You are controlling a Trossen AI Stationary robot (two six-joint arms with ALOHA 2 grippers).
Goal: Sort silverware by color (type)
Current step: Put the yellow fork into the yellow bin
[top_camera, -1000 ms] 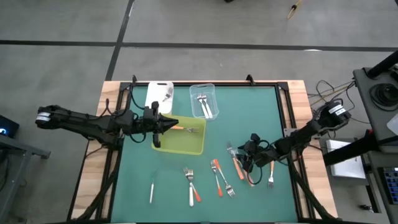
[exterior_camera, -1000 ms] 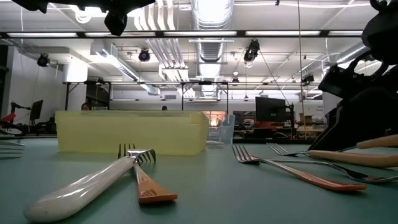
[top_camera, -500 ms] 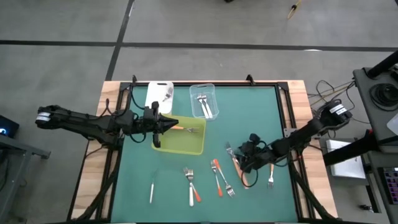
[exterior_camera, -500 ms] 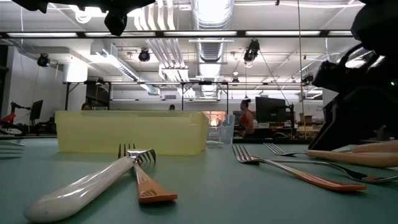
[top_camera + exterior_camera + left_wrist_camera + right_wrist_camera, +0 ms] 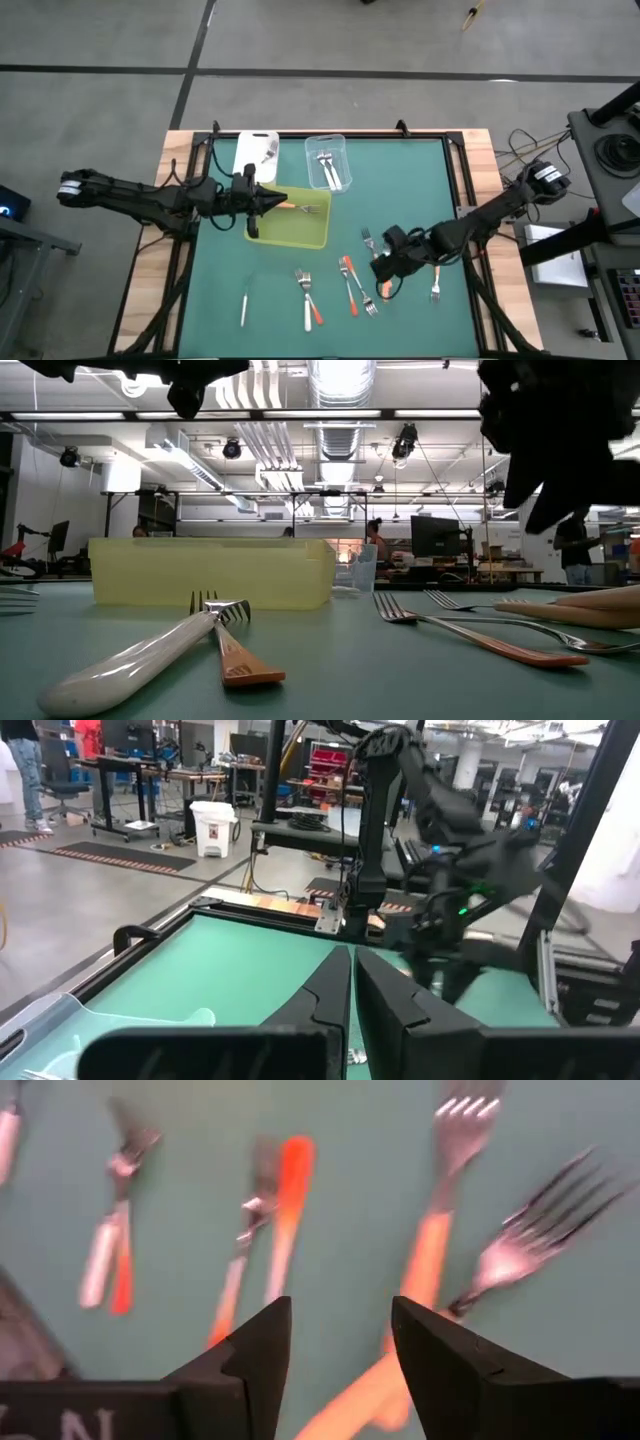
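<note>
The silverware lies scattered on the green mat: orange-handled forks [image 5: 350, 280], a white-handled fork [image 5: 303, 283] and a thin silver piece [image 5: 243, 306]. One orange-handled fork [image 5: 300, 207] lies in the yellow-green tray [image 5: 290, 232]. My right gripper [image 5: 383, 268] hangs open above the forks; its wrist view shows it [image 5: 340, 1330] over a pale-orange-handled fork [image 5: 430, 1250] and touching nothing. My left gripper [image 5: 268, 203] is shut over the tray's left rim, and its wrist view [image 5: 351, 960] shows nothing between the fingers.
A white cutting board [image 5: 255, 150] and a clear tub [image 5: 328, 162] holding forks are at the far side, behind the tray. Another fork [image 5: 435, 292] lies right of my right gripper. Bare mat stretches along the left and far right. People move in the room beyond.
My right gripper has risen off the table and moved toward the left and near edges, over the forks, staying open. My left arm has kept still.
</note>
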